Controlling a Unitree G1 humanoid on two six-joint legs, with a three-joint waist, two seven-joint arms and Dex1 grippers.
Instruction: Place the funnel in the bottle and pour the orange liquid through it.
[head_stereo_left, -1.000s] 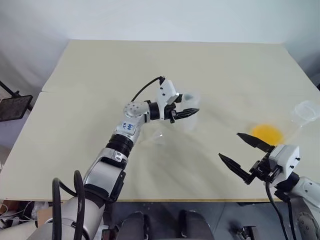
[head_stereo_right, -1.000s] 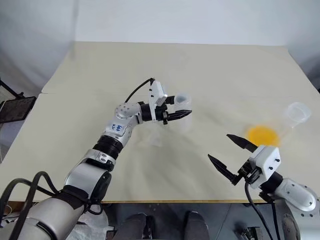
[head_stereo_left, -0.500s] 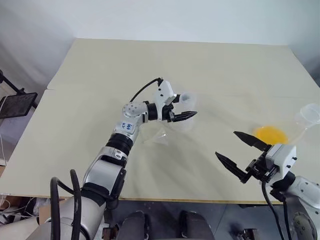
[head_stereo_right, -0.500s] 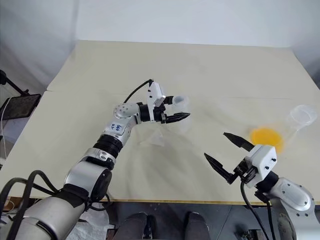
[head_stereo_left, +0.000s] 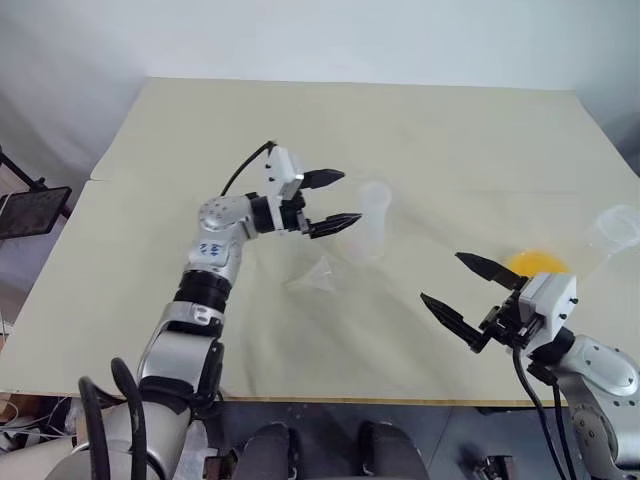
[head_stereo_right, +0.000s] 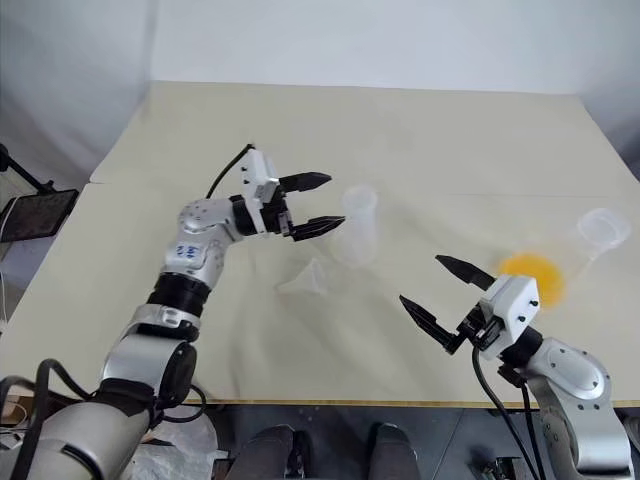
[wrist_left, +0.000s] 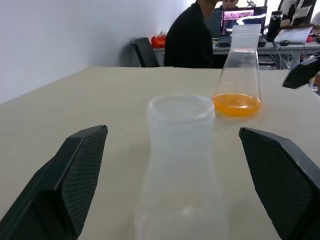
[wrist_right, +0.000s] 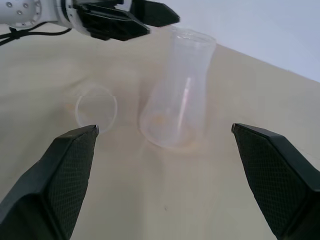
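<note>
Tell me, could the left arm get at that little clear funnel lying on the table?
Probably yes. The funnel lies in the open just below the open left gripper, beside the empty bottle, with nothing covering it.

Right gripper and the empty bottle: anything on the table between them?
No, bare tabletop separates the right gripper from the bottle in the head views. The funnel lies off to the bottle's left.

orange liquid (wrist_left: 236, 103), clear bottle (head_stereo_right: 357, 225), beige table (head_stereo_left: 450, 140)
</note>
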